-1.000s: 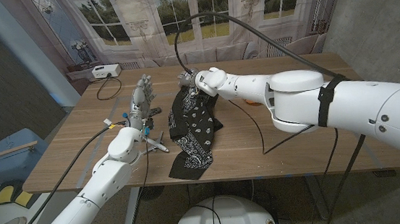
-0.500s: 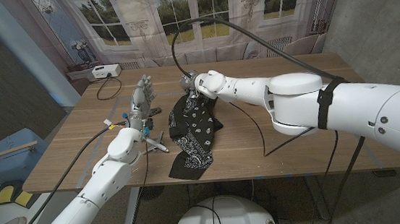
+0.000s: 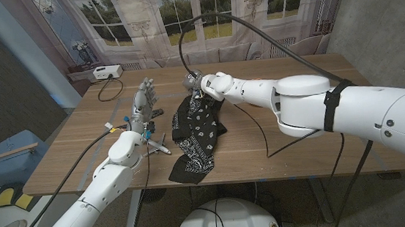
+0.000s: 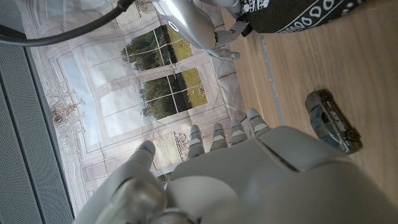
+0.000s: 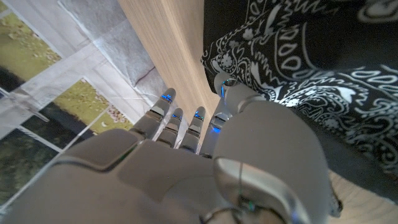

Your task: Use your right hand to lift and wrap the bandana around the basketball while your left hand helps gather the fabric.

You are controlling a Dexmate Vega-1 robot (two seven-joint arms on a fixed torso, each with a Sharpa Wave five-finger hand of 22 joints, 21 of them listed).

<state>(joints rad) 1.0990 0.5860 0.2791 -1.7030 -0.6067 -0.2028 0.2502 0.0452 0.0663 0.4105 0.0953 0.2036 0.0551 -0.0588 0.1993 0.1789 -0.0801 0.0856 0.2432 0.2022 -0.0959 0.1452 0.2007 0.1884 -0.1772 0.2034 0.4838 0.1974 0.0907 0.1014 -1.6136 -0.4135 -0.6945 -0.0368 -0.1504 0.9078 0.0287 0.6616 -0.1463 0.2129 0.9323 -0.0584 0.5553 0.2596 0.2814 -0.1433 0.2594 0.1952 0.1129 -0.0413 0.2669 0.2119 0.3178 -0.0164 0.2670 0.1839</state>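
The black bandana (image 3: 195,132) with a white paisley print runs from the table's middle down to its front edge. Its upper corner rises to my right hand (image 3: 206,84), which pinches the cloth there above the tabletop. In the right wrist view the thumb (image 5: 229,87) presses on the bandana (image 5: 298,68) while the other fingers (image 5: 180,121) reach out straight beside it. My left hand (image 3: 142,100) stands upright to the left of the cloth, fingers apart, holding nothing. What lies under the cloth is hidden. In the left wrist view the bandana (image 4: 298,12) hangs from the right hand (image 4: 199,25).
A small toy car (image 4: 333,121) lies on the wood near my left hand. A white box (image 3: 105,72) with a cable sits at the table's far left corner. A black cable (image 3: 250,116) loops under my right arm. A blue bin (image 3: 4,156) stands left of the table.
My right hand has shifted slightly with the bandana's corner, and the cloth's lower end has moved a little to the left. My left hand has stayed put.
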